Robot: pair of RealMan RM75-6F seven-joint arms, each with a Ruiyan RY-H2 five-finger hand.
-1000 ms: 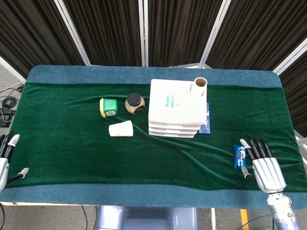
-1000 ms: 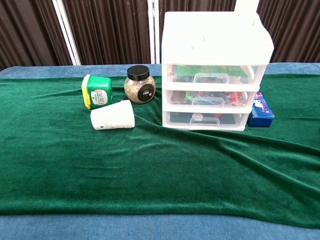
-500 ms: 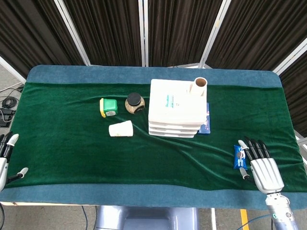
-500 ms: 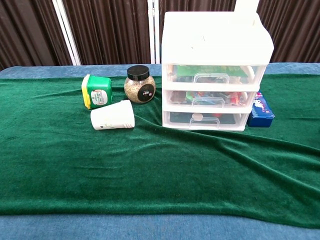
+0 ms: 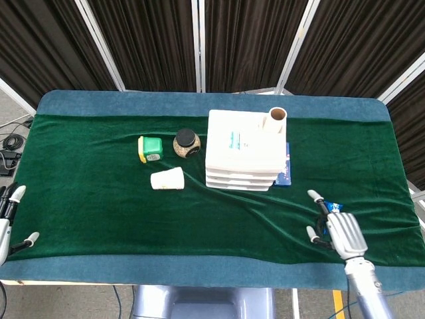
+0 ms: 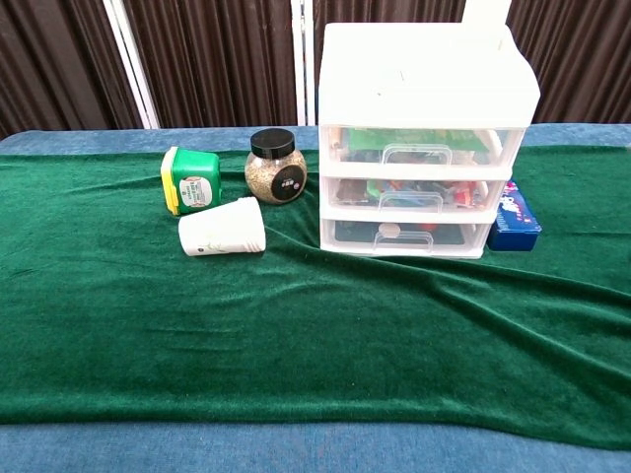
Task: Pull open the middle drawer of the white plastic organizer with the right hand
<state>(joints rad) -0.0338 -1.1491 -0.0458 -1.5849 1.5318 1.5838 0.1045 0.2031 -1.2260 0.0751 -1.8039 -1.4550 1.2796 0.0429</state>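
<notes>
organizer [image 6: 424,138]: centre-right of table
jar [image 6: 274,166], tub [image 6: 189,180]: left of organizer
cup [image 6: 223,228]: on its side, before jar
box [image 6: 513,217]: right of organizer

Bare green cloth [image 6: 394,325] fronts the middle drawer [image 6: 414,194]; blue box [image 6: 513,221] flanks it.

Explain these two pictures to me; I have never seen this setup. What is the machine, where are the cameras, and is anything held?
A two-armed robot with humanlike hands sits at a table covered in green cloth. The head view looks down from above; the chest view looks forward at table height. The right hand is near the front edge, over a blue packet, holding nothing. The left hand waits at the left edge. On the cloth: a white drawer organizer with all drawers closed, a jar, a green tub, a tipped paper cup and a blue box.
</notes>
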